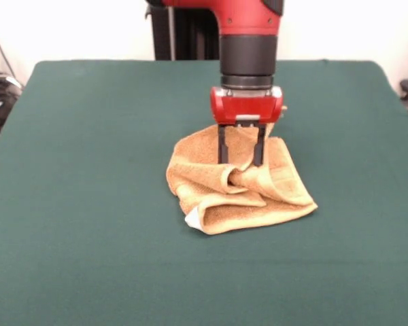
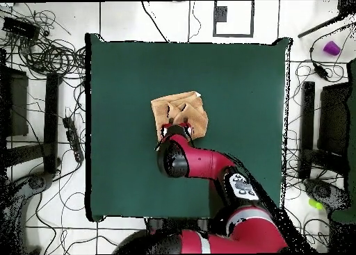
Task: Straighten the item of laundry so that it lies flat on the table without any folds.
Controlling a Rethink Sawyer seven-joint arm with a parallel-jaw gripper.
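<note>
Between spread fingers (image 1: pixel 222 146): crumpled towel (image 1: pixel 258 193)

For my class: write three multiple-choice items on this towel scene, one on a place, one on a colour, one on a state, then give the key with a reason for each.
1. Where does the claw stand?
A. Directly above the towel, fingers down in its folds
B. Off to one side over bare table
C. Drawn back out of sight

2. What colour is the table?
A. White
B. Dark green
C. Red

3. How does the towel lie?
A. Spread flat, no folds
B. Rolled into a tight tube
C. Crumpled, with layers folded over one another

Key:
1 A: in the front view both black fingers reach down into the cloth near its middle.
2 B: green cloth surrounds the towel in both views.
3 C: ridges and doubled edges show across the towel, and a white tag peeks from under a folded corner.
</note>
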